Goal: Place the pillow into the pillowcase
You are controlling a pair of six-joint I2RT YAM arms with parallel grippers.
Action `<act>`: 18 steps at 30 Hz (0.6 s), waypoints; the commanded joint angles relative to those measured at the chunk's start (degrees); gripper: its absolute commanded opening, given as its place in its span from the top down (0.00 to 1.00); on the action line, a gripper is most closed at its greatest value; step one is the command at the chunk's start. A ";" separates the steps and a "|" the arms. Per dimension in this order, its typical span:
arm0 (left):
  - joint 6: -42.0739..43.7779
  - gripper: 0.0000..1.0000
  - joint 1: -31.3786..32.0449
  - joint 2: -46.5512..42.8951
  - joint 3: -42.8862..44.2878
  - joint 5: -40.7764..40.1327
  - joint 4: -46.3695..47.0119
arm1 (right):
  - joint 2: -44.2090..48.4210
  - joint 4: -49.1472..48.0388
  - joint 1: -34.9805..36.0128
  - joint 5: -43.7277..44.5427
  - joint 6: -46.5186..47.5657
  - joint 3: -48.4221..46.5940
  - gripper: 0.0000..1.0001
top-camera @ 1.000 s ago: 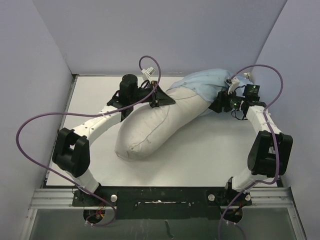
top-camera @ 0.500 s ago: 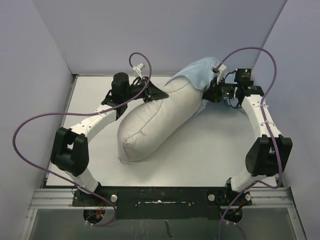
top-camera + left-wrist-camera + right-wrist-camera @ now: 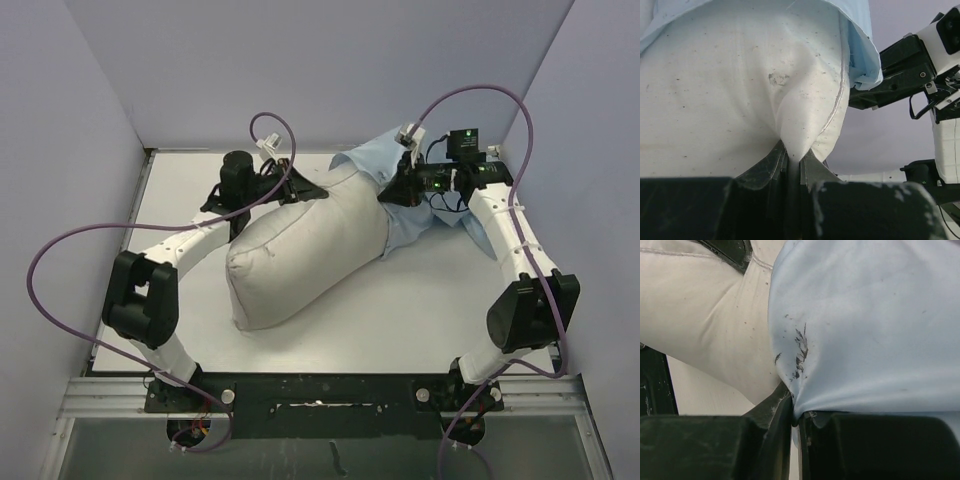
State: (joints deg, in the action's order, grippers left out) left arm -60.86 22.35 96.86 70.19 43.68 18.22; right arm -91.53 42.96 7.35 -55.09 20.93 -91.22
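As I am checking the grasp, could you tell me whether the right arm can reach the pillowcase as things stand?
Probably yes: the right gripper is shut on a fold of the pillowcase, with nothing between them. The left gripper pinches the pillow.

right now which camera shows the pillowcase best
Top external: it shows the pillowcase covering the far end of the pillow. The right wrist view shows a wide blue stretch, partly pinched in its jaws; the left wrist view, just an edge at top right.
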 commanded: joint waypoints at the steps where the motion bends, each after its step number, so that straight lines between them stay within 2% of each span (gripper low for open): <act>1: 3.70 1.00 -0.97 0.70 -0.84 -4.07 0.98 | -1.14 -0.97 0.82 1.63 -1.83 2.02 0.90; 3: 7.54 1.00 -1.87 -0.46 -0.01 -6.33 -4.69 | 0.21 -1.50 0.88 0.71 -1.37 3.68 0.84; 6: 15.96 0.74 -3.00 -2.93 3.68 -12.06 -15.38 | 1.92 -1.89 0.76 0.16 -0.04 5.51 0.78; 9: 25.92 0.45 -3.30 -5.38 9.01 -17.91 -25.48 | 2.30 -2.81 0.48 0.64 0.11 7.25 0.78; 11: 32.83 0.33 -3.44 -7.63 10.96 -21.87 -30.16 | 2.07 -3.51 0.25 1.43 -0.65 7.90 0.78; 18: 49.62 0.12 -3.41 -19.23 12.67 -38.96 -42.44 | 0.57 -3.85 -0.06 1.42 -1.73 7.11 0.78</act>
State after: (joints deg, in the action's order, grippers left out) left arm -24.99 19.00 88.23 79.22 16.78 -14.94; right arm -92.25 41.52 7.53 -52.75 20.12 -83.09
